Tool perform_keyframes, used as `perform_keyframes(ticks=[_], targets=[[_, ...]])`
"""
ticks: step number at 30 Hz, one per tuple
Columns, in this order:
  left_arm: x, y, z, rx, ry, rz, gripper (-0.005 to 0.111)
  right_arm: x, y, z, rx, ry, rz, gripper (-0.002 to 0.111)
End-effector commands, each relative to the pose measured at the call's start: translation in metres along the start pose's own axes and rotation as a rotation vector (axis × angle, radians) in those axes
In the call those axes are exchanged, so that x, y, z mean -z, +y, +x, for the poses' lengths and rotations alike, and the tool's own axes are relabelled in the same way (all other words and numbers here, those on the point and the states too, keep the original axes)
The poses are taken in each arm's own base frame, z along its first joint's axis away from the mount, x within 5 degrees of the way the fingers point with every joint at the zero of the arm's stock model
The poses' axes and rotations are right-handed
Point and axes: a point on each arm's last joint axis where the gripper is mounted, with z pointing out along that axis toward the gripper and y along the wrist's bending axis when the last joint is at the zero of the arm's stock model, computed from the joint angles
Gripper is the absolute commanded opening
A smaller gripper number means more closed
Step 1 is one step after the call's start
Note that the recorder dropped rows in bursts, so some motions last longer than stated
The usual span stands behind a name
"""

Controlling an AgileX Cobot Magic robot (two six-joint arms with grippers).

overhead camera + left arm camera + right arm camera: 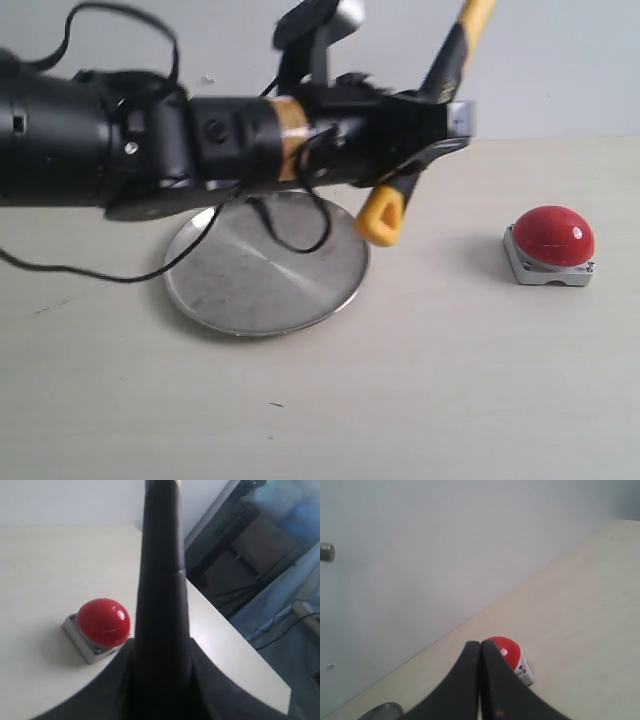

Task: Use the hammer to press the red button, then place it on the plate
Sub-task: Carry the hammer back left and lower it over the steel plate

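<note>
The left claw (438,122) is clamped on the hammer (446,65), held above the desk (400,400) with its handle steep and butt down. The red button (553,237) sits rightward of it, toward the desk's right edge. The right claw (480,680) is pressed together and empty.

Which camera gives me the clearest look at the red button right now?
The exterior view: the red button shows whole, dome and grey base unobstructed. The left wrist view shows it large too, right beside the hammer held there. The right wrist view has it partly hidden behind the shut right fingers.
</note>
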Motion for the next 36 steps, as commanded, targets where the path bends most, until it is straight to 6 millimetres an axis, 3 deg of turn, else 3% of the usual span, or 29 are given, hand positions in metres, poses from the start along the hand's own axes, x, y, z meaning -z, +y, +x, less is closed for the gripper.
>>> perform_keyframes(ticks=[1,6,14,19,36], targets=[[0.030,0.045,0.012,0.222,-0.146,0.094,0.000,0.000,0.000,0.001,0.011,-0.002,-0.011,0.000],[0.047,0.081,0.033,0.304,-0.198,-0.023,0.000,0.000,0.000,0.001,0.011,-0.002,-0.011,0.000],[0.052,0.108,0.046,0.328,-0.098,-0.292,0.000,0.000,0.000,0.001,0.011,-0.002,-0.011,0.000],[0.052,0.117,0.051,0.354,-0.077,-0.356,0.000,0.000,0.000,0.001,0.011,-0.002,-0.011,0.000],[0.016,0.144,0.043,0.370,-0.018,-0.483,0.000,0.000,0.000,0.001,0.011,-0.002,-0.011,0.000]])
